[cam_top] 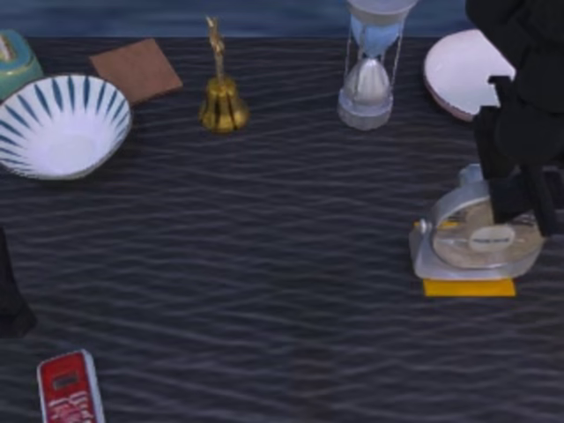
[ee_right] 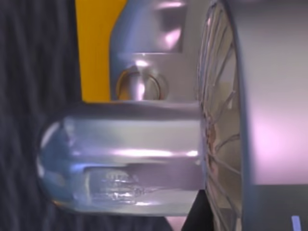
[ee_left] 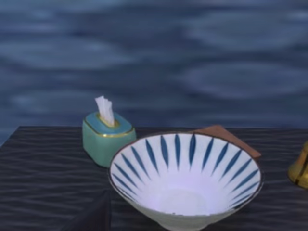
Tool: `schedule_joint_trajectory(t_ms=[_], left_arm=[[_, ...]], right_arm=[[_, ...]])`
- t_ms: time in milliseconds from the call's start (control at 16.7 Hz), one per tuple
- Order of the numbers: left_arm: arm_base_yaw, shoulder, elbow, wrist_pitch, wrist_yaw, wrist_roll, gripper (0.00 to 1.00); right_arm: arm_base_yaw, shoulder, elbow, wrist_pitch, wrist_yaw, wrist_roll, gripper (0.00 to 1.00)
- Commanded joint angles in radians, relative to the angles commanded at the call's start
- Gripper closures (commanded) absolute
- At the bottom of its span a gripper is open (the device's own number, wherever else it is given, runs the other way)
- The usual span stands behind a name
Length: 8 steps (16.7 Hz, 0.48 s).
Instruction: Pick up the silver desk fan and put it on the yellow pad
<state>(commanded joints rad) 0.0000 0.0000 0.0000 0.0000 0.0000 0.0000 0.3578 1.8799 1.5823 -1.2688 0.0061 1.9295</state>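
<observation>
The silver desk fan (cam_top: 476,233) stands at the table's right side, its flat base resting on the yellow pad (cam_top: 469,287), of which a strip shows at the front edge. My right gripper (cam_top: 526,207) comes down from above and straddles the fan's round cage, shut on it. The right wrist view shows the chrome motor hub (ee_right: 144,154) close up, the yellow pad (ee_right: 94,48) beneath the base, and one dark fingertip (ee_right: 202,216) pressed against the back of the cage. My left arm (cam_top: 11,295) sits parked at the table's left edge.
Along the back stand a brown square pad (cam_top: 137,69), a gold bell (cam_top: 222,101), a silver-framed hourglass (cam_top: 370,75) and a white dish (cam_top: 463,70). A blue-striped bowl (cam_top: 60,125) and a teal tissue box (ee_left: 106,137) sit back left. A red phone (cam_top: 69,388) lies front left.
</observation>
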Motion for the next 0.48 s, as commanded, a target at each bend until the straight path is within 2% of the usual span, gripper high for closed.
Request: schedule_joint_trajectory(t_ms=[180, 480], left_arm=[[0.000, 0.000, 0.000, 0.000, 0.000, 0.000, 0.00], [0.000, 0.000, 0.000, 0.000, 0.000, 0.000, 0.00]], right_arm=[[0.000, 0.000, 0.000, 0.000, 0.000, 0.000, 1.00], [0.000, 0.000, 0.000, 0.000, 0.000, 0.000, 0.62]])
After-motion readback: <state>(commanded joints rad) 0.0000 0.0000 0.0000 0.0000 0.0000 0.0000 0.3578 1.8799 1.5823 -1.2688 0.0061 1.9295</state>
